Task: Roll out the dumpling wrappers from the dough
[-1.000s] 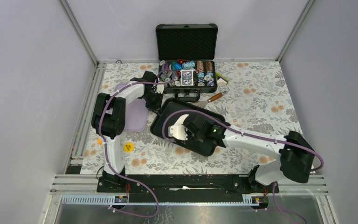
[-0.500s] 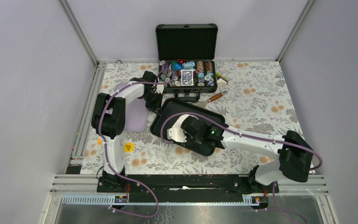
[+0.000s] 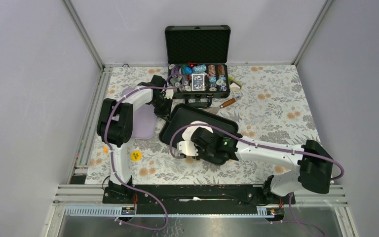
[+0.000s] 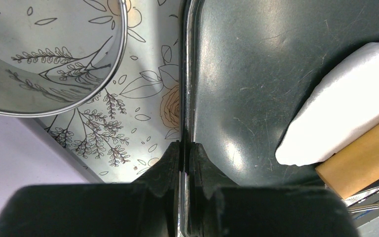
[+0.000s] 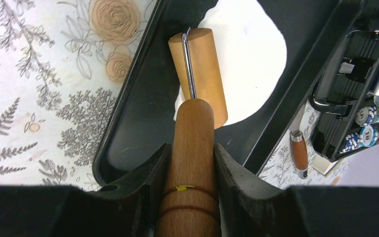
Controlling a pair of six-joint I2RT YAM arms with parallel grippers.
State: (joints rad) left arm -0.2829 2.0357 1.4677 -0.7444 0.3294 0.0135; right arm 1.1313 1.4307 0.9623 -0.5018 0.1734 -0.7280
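Dough [image 5: 249, 59] lies as a flat, irregular white sheet inside a black tray [image 4: 256, 79], which sits slantwise at the middle of the overhead view on the flower-patterned bench [image 3: 276, 108]. The sheet lies around the middle of the tray there, partly hidden under the right arm.

The right pincer [image 5: 191, 153] is clamped on the wooden handle of a small roller [image 5: 202, 74], one finger pressed to each side of it. A metal wire runs up from the handle to the short wooden drum. In the right wrist view the drum rests on the left margin of the dough, at upper centre of the frame, with bare tray floor to its left.

The left pincer [image 4: 184, 150] is closed on the tray's rim, which stands as a thin edge between the two dark fingertips at bottom centre of the left wrist view. A corner of the dough and one end of the drum show at the right of that frame.

A steel ring cutter [image 4: 54, 84] stands on the bench in the upper left of the same view, apart from the tray, beside a lilac mat [image 4: 10, 143].

An open black case [image 3: 197, 44] of poker chips sits at top centre of the overhead view, touching the tray or very nearly so.
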